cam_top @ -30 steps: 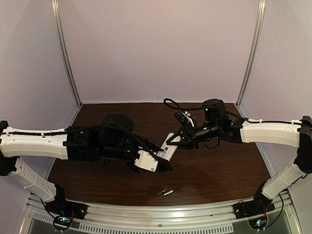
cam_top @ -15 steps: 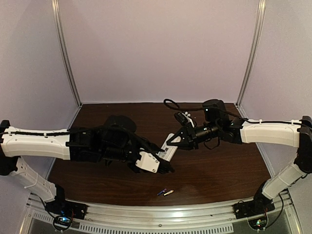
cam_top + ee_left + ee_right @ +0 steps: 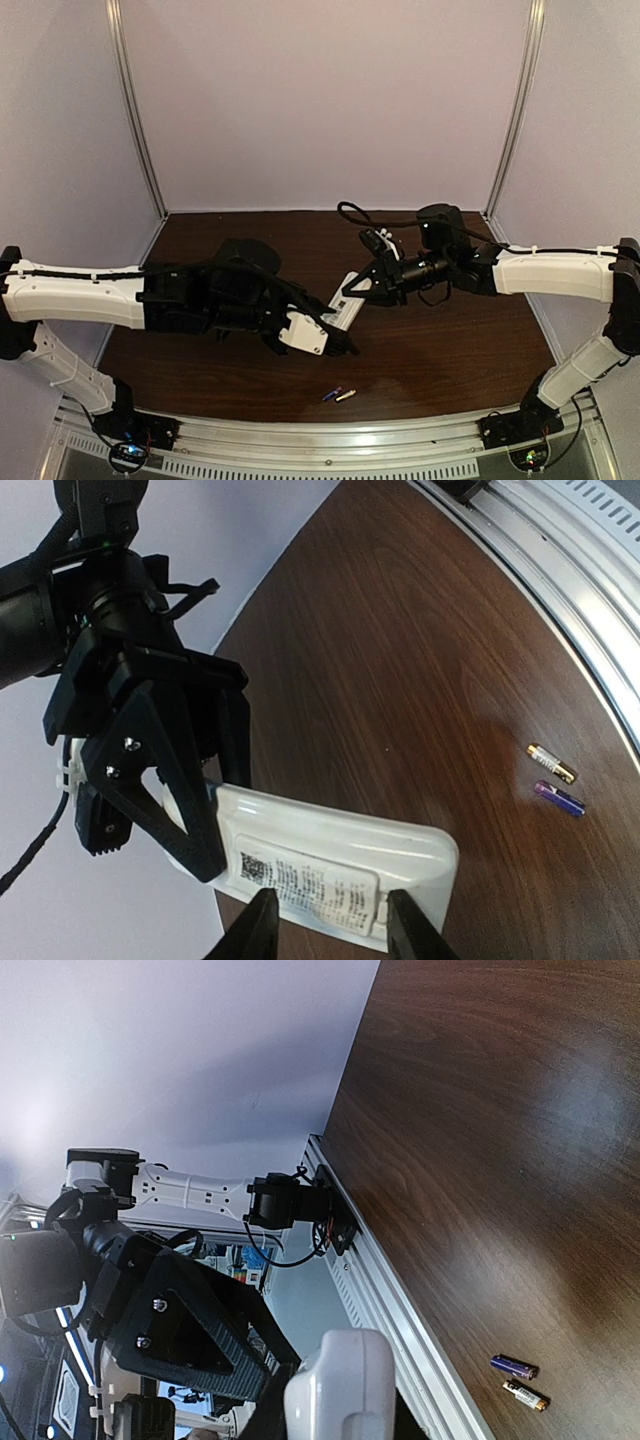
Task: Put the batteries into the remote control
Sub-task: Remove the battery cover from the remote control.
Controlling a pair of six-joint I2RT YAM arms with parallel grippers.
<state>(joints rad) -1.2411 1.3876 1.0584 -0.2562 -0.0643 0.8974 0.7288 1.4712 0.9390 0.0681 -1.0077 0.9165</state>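
Observation:
The white remote control (image 3: 343, 304) is held above the table, its labelled back (image 3: 330, 865) facing the left wrist camera. My right gripper (image 3: 354, 291) is shut on one end of it; that end shows between its fingers in the right wrist view (image 3: 340, 1390). My left gripper (image 3: 338, 338) is partly shut, its fingertips (image 3: 258, 928) spread apart along the remote's near edge. Two batteries lie side by side on the table near the front edge, one purple (image 3: 332, 393) and one gold (image 3: 346, 396). Both also show in the left wrist view (image 3: 559, 799) and the right wrist view (image 3: 514, 1366).
The dark wooden table (image 3: 450, 340) ends at a metal rail (image 3: 330, 432) along the front, where the arm bases are bolted. Pale walls and metal posts (image 3: 137, 110) close in the back and sides.
My left gripper has shifted slightly down and right under the remote. The right gripper, the remote and the batteries have hardly moved.

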